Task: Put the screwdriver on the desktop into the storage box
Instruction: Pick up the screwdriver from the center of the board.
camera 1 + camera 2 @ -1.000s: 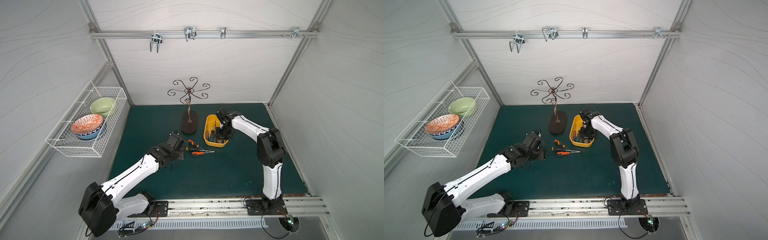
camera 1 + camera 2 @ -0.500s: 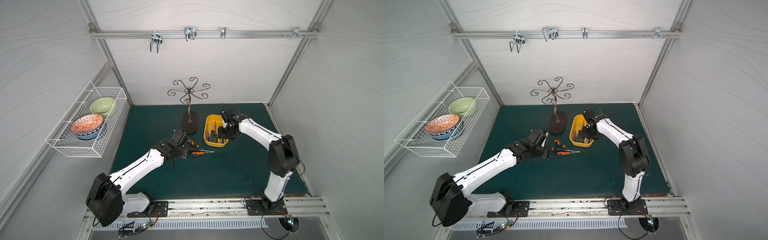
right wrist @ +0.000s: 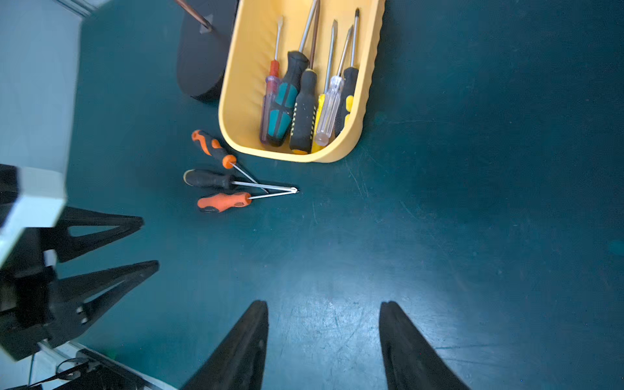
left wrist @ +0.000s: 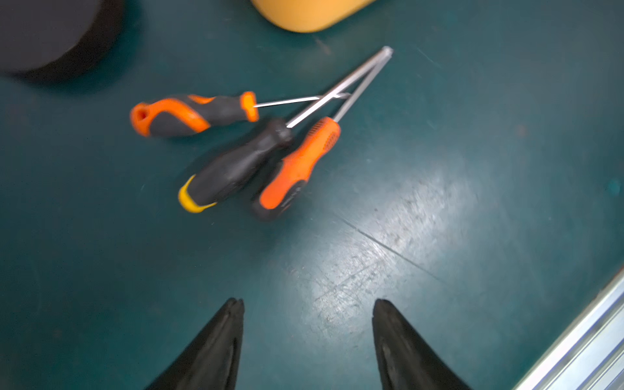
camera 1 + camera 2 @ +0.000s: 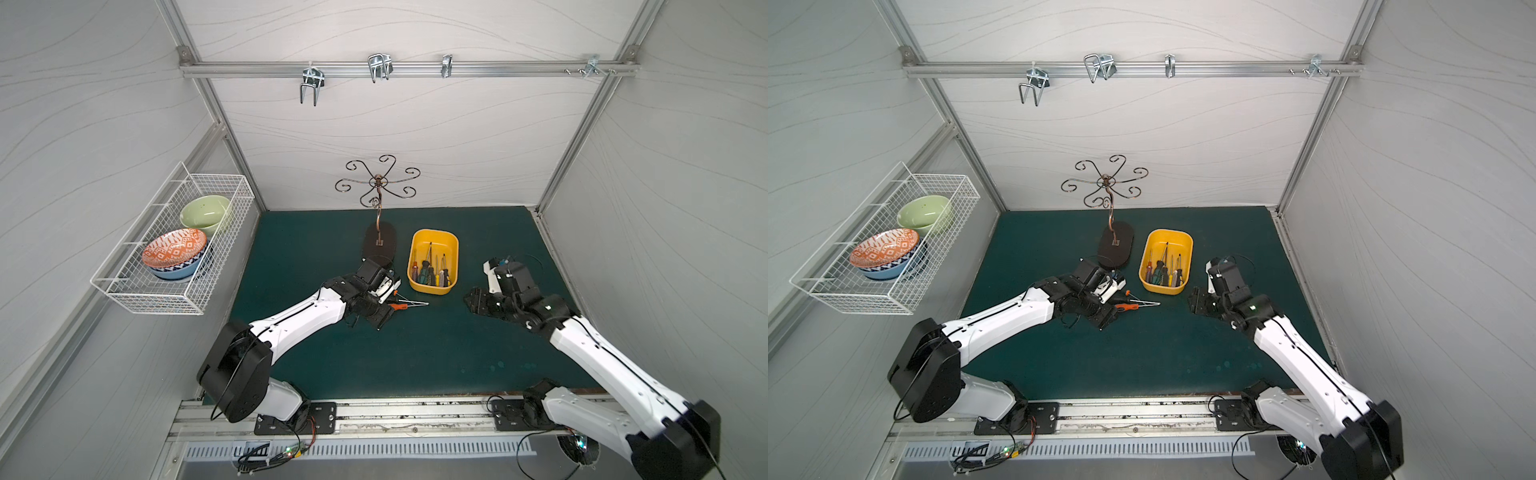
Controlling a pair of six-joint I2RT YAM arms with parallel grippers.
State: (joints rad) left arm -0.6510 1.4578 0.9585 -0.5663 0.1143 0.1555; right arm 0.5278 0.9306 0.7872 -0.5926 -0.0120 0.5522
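Dark teal tabletop; yellow storage box. The swirled screwdriver is orange and black, the black screwdriver yellow-capped, the orange screwdriver black-ended.

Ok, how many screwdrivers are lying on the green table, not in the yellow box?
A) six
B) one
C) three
C: three lie on the desktop outside the storage box. They are an orange-and-black screwdriver, a black screwdriver with a yellow end and an orange screwdriver, with their shafts meeting near the tips.
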